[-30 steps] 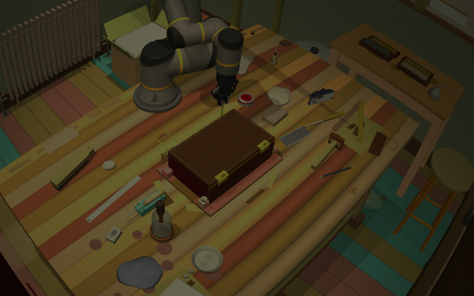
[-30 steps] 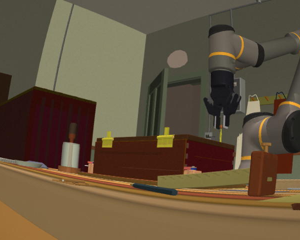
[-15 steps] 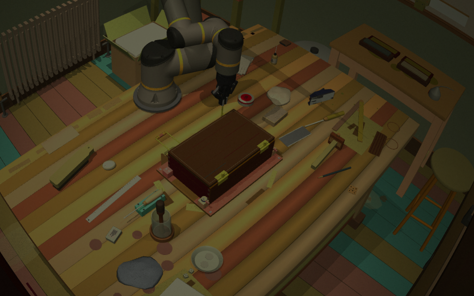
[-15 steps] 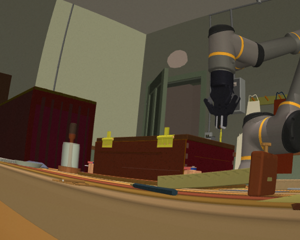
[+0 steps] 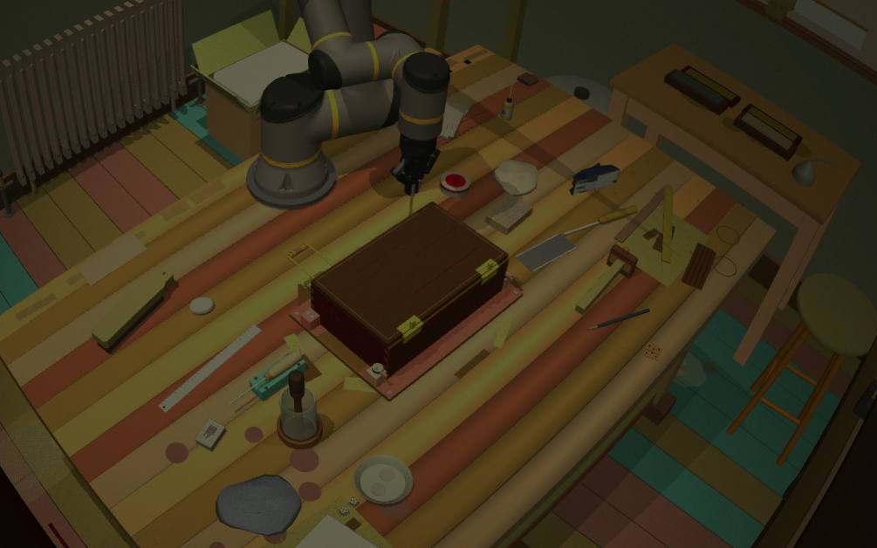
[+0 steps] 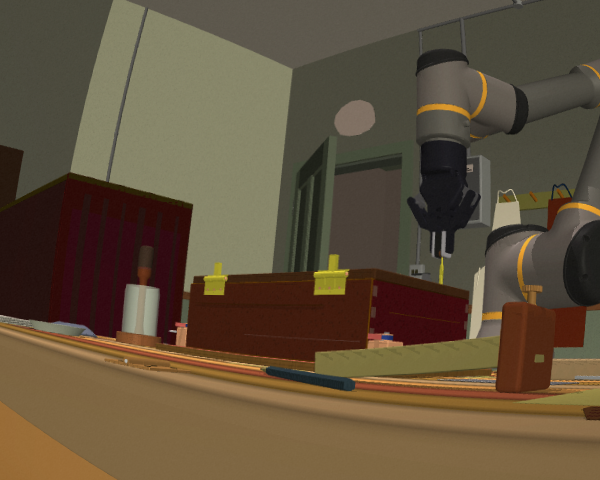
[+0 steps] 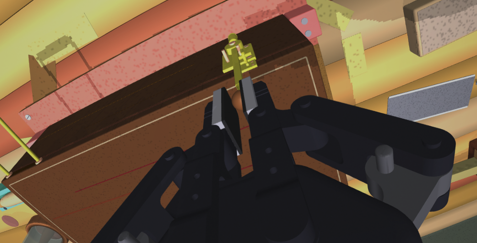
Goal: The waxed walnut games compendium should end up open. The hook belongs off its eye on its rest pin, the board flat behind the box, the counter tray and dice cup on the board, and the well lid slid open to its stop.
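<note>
The brass hook (image 7: 237, 61) (image 6: 440, 269) stands upright at the far edge of the walnut compendium box (image 5: 409, 281) (image 6: 327, 312) (image 7: 173, 141), its round brown knob (image 7: 237, 99) up at my fingertips. The box sits closed on a pink base plate (image 7: 160, 57) in the middle of the bench, with two brass hinges (image 5: 488, 270) (image 5: 409, 328) on its near long side. A thin brass stay (image 7: 20, 147) runs off its left corner. My gripper (image 7: 235, 97) (image 5: 411, 181) (image 6: 441, 249) hangs above that far edge, closed on the hook's knob.
A glass jar with a wooden-handled tool (image 5: 298, 410) stands before the box. A red tin (image 5: 455, 182), a pale lump (image 5: 516, 176) and a sanding block (image 5: 508, 215) (image 7: 444, 17) lie close to the gripper. A scraper blade (image 7: 430, 98), steel ruler (image 5: 210, 368) and mallet (image 6: 526, 345) lie around.
</note>
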Tool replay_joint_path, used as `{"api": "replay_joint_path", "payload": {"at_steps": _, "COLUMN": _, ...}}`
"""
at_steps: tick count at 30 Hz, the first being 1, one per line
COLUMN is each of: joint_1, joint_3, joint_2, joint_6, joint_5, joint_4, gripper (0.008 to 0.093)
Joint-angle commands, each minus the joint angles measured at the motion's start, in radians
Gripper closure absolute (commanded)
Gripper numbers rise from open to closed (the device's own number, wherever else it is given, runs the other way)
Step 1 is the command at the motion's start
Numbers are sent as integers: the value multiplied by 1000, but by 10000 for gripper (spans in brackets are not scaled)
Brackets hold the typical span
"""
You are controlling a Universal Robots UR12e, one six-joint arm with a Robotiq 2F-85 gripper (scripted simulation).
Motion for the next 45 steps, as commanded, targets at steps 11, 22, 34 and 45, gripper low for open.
{"api": "replay_joint_path", "payload": {"at_steps": 11, "joint_1": -1, "joint_3": -1, "joint_2": 0, "joint_6": -1, "joint_5": 1, "joint_4": 0, "gripper": 934}}
{"api": "replay_joint_path", "payload": {"at_steps": 22, "joint_1": -9, "joint_3": -1, "joint_2": -1, "joint_6": -10, "joint_5": 1, "joint_4": 0, "gripper": 934}}
{"api": "replay_joint_path", "payload": {"at_steps": 34, "joint_1": -27, "joint_3": 1, "joint_2": -2, "joint_6": -27, "joint_5": 1, "joint_4": 0, "gripper": 934}}
{"api": "replay_joint_path", "payload": {"at_steps": 45, "joint_1": -47, "joint_3": 2, "joint_2": -2, "joint_6": -47, "joint_5": 1, "joint_4": -1, "gripper": 934}}
